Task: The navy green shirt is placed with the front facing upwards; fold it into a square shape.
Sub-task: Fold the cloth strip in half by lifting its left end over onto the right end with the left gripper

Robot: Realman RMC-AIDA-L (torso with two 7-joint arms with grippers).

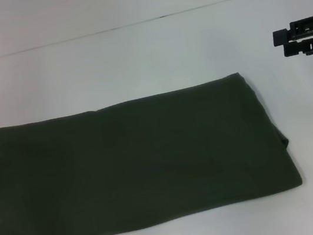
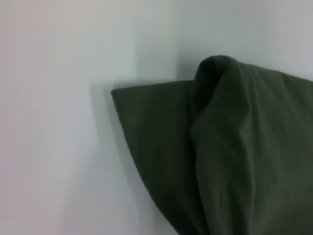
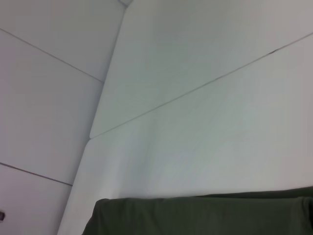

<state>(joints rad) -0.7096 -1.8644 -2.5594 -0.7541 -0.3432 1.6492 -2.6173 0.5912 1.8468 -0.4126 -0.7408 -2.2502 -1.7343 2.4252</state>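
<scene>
One long band of dark olive-green cotton shirt (image 1: 135, 168) on white worktop (image 1: 135, 55); right gripper (image 1: 302, 39) hovers apart, grip empty; next fold wants matched edges.

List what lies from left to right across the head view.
navy green shirt, folded into a long band, lying on the white table → bare strip of table → right pincer, hanging above the table at the right edge, apart from the shirt.

Soft even light, blurry left-wrist close-up
</scene>
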